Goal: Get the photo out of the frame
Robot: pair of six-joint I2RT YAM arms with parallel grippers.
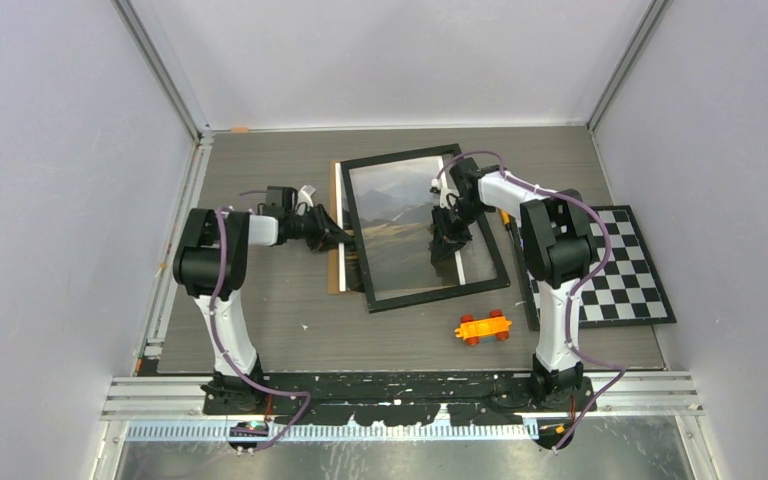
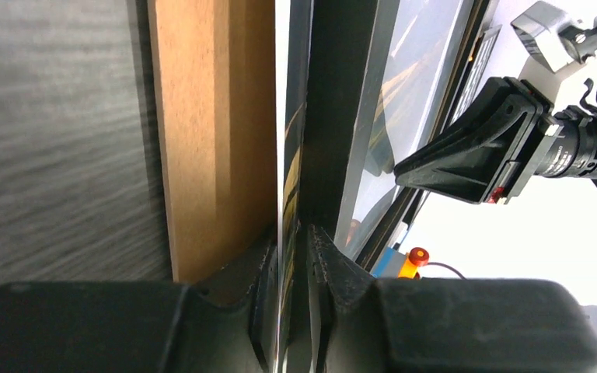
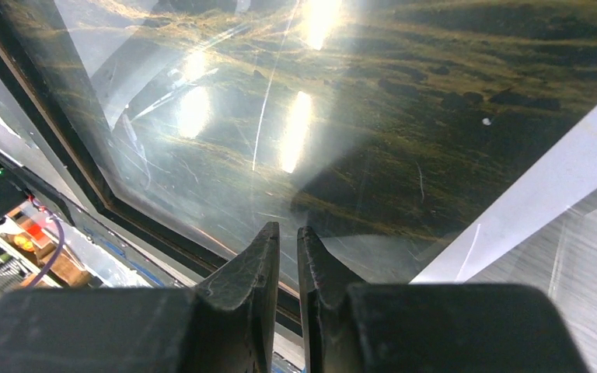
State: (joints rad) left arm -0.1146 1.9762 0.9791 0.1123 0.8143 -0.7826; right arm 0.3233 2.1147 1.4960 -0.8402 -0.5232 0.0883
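Note:
The black frame [image 1: 440, 296] lies tilted at mid-table, glass up. The photo [image 1: 390, 200] of hills shows through the glass and sticks out past the frame's left bar, over the brown board [image 1: 336, 272]. My left gripper [image 1: 343, 238] is at that left side. In the left wrist view it [image 2: 291, 241] is closing on the photo's thin white-edged sheet [image 2: 288, 179], between the board [image 2: 210, 116] and the frame bar [image 2: 334, 109]. My right gripper [image 1: 448, 245] is shut and empty, tips down on the glass. In the right wrist view it [image 3: 288, 233] rests over the photo [image 3: 451, 101].
An orange toy car [image 1: 483, 327] sits just in front of the frame's near right corner. A black-and-white checkerboard mat [image 1: 620, 270] lies at the right, behind the right arm. Grey walls close in the table on three sides.

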